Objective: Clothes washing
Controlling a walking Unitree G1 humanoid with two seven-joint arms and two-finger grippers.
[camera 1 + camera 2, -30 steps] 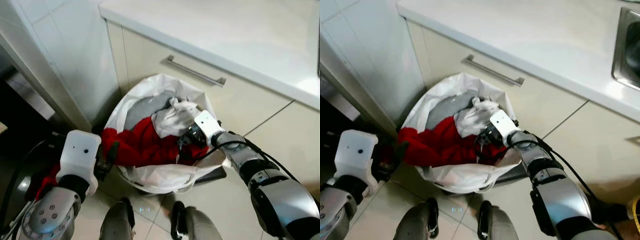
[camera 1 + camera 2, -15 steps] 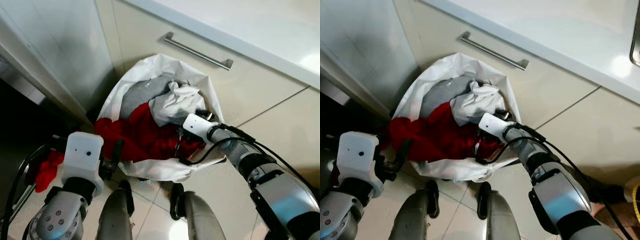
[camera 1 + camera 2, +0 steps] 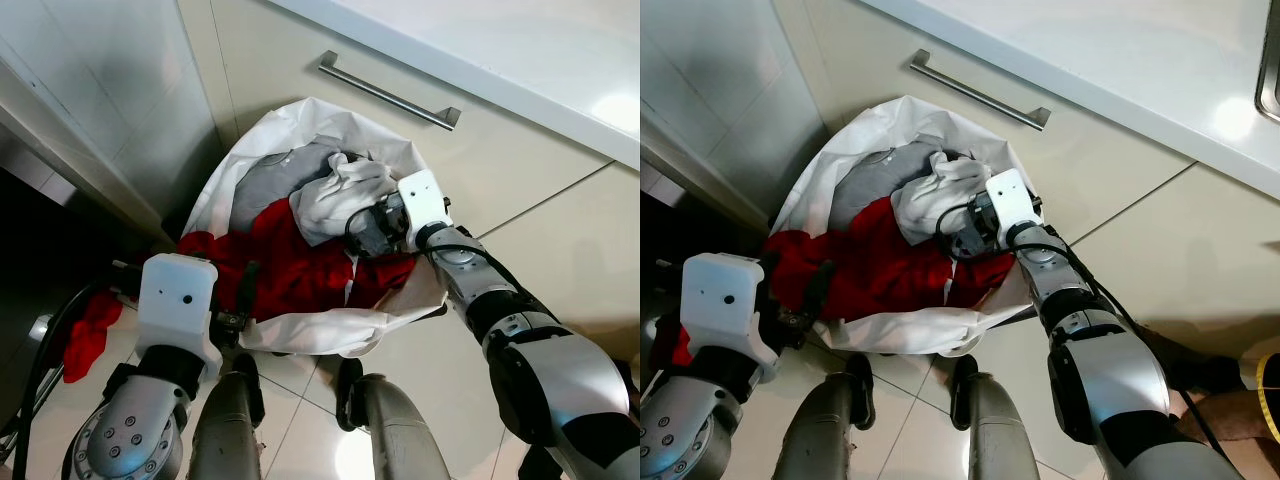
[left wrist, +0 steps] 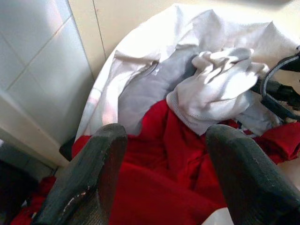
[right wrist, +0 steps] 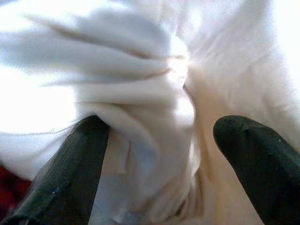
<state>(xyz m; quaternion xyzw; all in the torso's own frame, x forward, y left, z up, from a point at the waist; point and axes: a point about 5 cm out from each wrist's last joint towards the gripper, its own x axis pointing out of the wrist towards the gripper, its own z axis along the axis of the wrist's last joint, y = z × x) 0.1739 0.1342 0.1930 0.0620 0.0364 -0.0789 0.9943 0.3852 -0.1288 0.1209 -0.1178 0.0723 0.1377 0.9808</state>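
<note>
No words, labels, brand marks, numbers or signs are showing legibly anywhere in these views.

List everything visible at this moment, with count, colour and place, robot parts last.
laundry bag: one, white, on the tiled floor before the cabinet drawer, mouth open.
red garment: one, red, spilling over the bag's near-left edge.
grey garment: one, grey, at the back of the bag.
white garment: one, white, bunched on top of the pile.
red cloth: one, red, on the floor at the robot's left.
drawer handle: one, silver bar, on the cream cabinet front.
worktop: one, white, above the cabinet.
sink: one, steel, its edge at the worktop's far right.
left hand: open, hovering over the red garment.
right hand: open, fingers either side of the white garment.
</note>
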